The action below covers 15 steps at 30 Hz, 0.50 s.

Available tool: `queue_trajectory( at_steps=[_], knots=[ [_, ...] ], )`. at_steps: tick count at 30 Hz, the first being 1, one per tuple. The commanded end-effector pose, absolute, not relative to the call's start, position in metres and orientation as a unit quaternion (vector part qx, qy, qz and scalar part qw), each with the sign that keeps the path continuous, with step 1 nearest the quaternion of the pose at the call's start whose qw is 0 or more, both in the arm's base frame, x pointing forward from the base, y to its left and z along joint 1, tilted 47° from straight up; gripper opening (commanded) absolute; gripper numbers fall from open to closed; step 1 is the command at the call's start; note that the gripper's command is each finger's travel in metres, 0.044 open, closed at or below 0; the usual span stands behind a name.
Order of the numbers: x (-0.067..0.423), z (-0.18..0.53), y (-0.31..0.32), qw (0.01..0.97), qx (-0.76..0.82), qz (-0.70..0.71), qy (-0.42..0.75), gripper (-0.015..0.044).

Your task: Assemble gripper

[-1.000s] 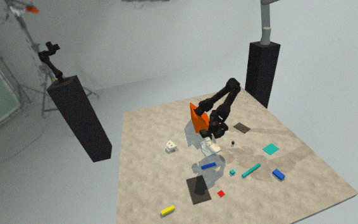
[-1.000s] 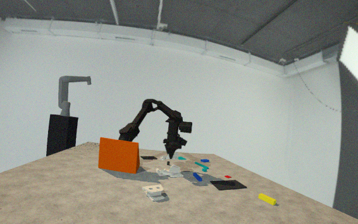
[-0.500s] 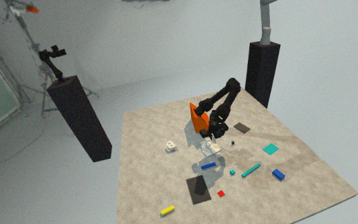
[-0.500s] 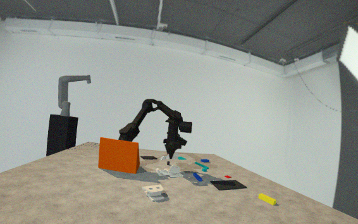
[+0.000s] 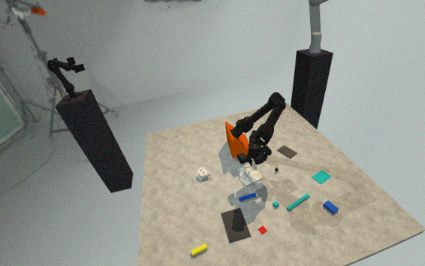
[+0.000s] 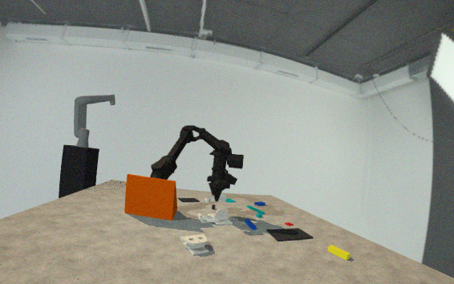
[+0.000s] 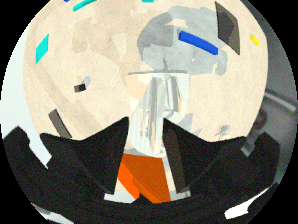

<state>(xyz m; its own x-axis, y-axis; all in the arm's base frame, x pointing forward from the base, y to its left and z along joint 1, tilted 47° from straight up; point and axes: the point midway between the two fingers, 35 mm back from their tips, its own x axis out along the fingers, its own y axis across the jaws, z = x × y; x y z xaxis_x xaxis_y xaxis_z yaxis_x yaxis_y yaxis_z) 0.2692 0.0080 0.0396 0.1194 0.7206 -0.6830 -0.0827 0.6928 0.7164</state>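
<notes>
My gripper (image 5: 248, 161) (image 6: 216, 200) (image 7: 144, 120) points down, its fingers partly apart and shut on a white jaw (image 7: 152, 112). The jaw stands out from between the fingers over the white gripper base (image 5: 256, 174) (image 6: 226, 221) (image 7: 183, 85). Whether the held jaw touches a pin, and whether the other jaw is on the base, I cannot tell. The pins and gear teeth are too small or hidden. The white housing plate (image 5: 203, 172) (image 6: 195, 239), with two holes, lies apart from the base.
An orange wedge block (image 5: 237, 146) (image 6: 148, 197) (image 7: 150, 172) stands close beside the base. A blue bar (image 5: 248, 197) (image 6: 250, 224) (image 7: 198, 43) lies on its other side, near a dark mat (image 5: 229, 227) (image 6: 281, 236). A small dark piece (image 5: 276, 170) (image 6: 213, 207) lies nearby.
</notes>
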Motion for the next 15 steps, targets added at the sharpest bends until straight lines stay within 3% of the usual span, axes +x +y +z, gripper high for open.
queue_trajectory(
  at_steps=[1,15],
  knots=[
    [0.269,0.041,0.009,0.698,0.27,0.288,0.597,0.0134],
    [0.272,0.029,0.021,0.699,0.27,0.287,0.597,0.0134]
  ],
)
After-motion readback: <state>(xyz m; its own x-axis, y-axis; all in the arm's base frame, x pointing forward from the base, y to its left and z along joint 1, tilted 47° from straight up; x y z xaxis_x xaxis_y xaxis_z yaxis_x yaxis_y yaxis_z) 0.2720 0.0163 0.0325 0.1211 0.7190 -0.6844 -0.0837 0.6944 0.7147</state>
